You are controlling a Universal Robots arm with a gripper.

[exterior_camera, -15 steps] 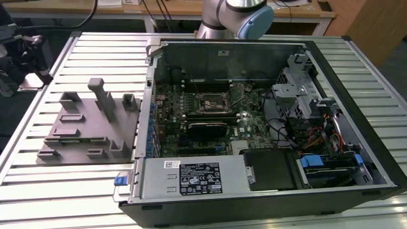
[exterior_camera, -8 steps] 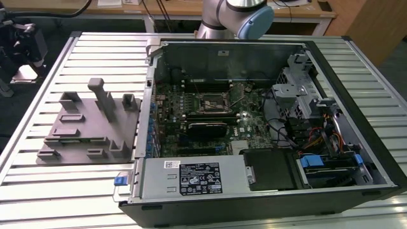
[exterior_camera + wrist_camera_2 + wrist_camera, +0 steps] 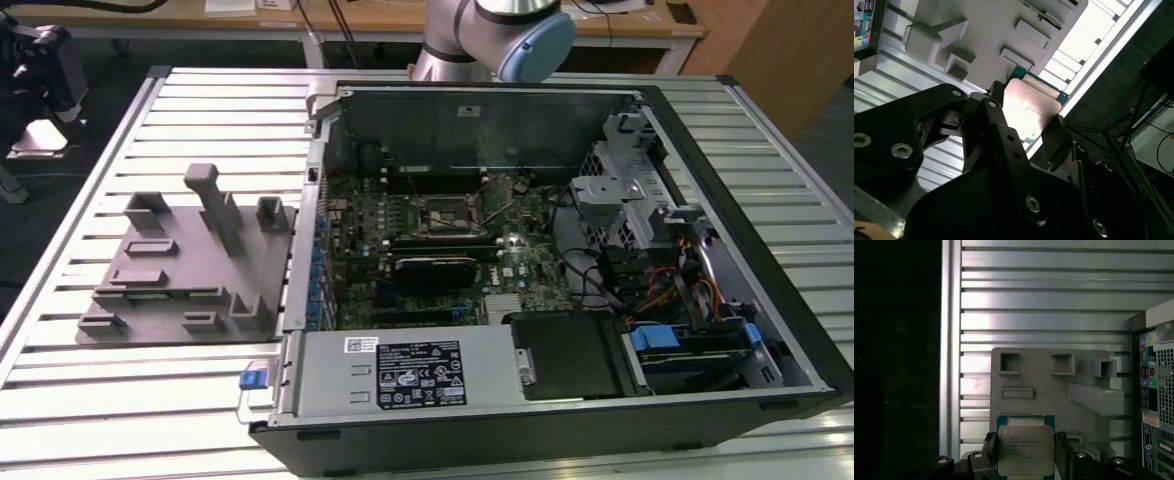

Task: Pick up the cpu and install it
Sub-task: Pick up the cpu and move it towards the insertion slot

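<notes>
Our gripper [image 3: 1025, 442] pinches the cpu [image 3: 1026, 452] by two sides. We should hold it flat. In the exterior view, the socket [image 3: 445, 212] is at three o'clock from the tray [image 3: 167, 290].

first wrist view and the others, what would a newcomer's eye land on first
In both wrist views, the silvery cpu sits clamped in the black pincer, with the grey tray beyond it. In the exterior view, the open computer case with its green motherboard lies on the slatted table, the tray at the exterior view's left.
</notes>
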